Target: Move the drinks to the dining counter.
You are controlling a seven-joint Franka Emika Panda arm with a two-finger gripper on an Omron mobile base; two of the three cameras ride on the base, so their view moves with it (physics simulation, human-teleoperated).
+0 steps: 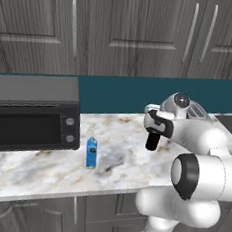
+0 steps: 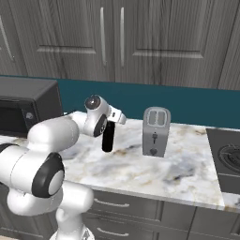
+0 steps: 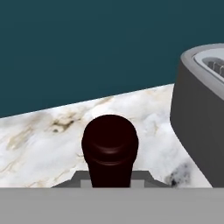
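Note:
A small blue carton (image 1: 91,152) with a dark label stands upright on the marble counter (image 1: 42,168), just right of the microwave. My gripper (image 1: 156,131) is well to the carton's right and is shut on the slim dark bottle (image 1: 152,141), near its top. The bottle (image 2: 108,137) hangs upright under the hand, its base close above the counter. In the hand view its rounded dark cap (image 3: 110,142) stands at the bottom centre, in front of the teal backsplash. The dining counter with the sink is out of view.
A black microwave (image 1: 33,114) sits at the left of this counter, and a grey toaster (image 2: 155,131) stands just right of the bottle. A dark cooktop (image 2: 227,157) lies at the far right. Grey wall cabinets (image 2: 117,37) hang above the backsplash.

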